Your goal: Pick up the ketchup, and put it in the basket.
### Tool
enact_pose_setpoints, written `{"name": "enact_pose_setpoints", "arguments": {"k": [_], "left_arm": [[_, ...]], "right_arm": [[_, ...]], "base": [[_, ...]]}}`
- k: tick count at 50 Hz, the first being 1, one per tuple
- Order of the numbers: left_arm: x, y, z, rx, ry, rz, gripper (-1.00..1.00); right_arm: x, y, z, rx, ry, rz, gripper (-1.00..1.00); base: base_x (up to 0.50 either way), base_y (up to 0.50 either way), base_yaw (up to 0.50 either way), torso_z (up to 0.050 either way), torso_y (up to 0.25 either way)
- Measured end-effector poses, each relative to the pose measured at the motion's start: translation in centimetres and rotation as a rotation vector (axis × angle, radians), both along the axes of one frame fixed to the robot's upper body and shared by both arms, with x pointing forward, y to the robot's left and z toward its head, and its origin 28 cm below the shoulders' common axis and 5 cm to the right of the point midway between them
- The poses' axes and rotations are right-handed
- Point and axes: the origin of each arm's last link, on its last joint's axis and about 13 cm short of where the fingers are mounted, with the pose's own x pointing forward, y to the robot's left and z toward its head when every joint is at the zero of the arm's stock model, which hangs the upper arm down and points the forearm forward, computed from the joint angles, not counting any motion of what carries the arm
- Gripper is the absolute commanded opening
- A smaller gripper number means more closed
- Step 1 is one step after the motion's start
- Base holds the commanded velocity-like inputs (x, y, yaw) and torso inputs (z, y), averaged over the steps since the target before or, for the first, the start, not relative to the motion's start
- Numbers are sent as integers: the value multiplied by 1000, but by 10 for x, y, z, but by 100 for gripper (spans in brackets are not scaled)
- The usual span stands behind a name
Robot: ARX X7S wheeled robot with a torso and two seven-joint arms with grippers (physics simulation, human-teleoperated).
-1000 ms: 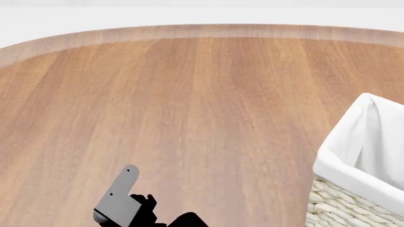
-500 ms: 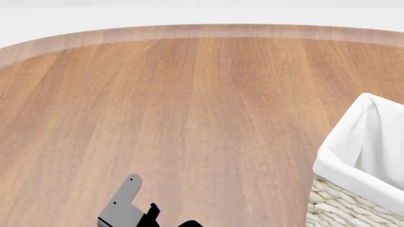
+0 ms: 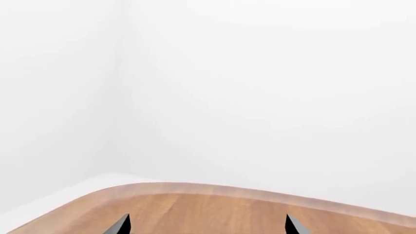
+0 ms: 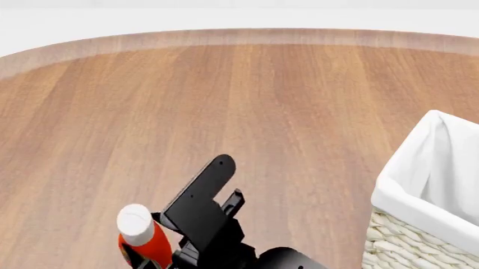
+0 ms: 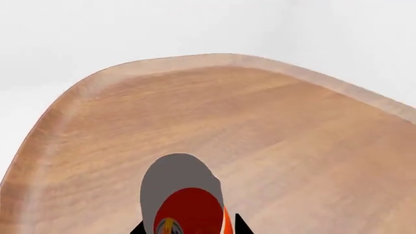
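The ketchup [image 4: 143,242], an orange-red bottle with a white cap, is at the bottom of the head view, held upright above the table against a black gripper. It shows between the jaws in the right wrist view [image 5: 190,214], so my right gripper [image 4: 179,216] [image 5: 188,227] is shut on it. The basket [image 4: 408,196], cream wicker with a white cloth lining, stands at the right edge, well to the right of the bottle. My left gripper [image 3: 206,225] is open and empty, showing only two fingertips over bare wood.
The round wooden table [image 4: 247,101] stretches away to its curved far edge. White walls lie beyond it. No other objects show on the table.
The gripper dipped slightly at the head view's bottom edge, then came back up higher and further right, now with the ketchup bottle in view beside it.
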Motion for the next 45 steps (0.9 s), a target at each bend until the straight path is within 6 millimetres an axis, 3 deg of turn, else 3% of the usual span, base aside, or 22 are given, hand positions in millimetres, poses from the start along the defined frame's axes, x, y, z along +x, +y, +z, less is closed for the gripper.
{"name": "enact_pose_setpoints", "arguments": {"k": [25,45], "left_arm": [[12,-9,7,-26,-42,-46,100],[10,-17,14,-40,-81,-81,100]], "right_arm": [[-44,-65,135,91,-403,-360,-100],[-58,-112,207,62,-529,-721,-100]], "base": [[0,0,0,0,0],[0,0,0,0,0]]}}
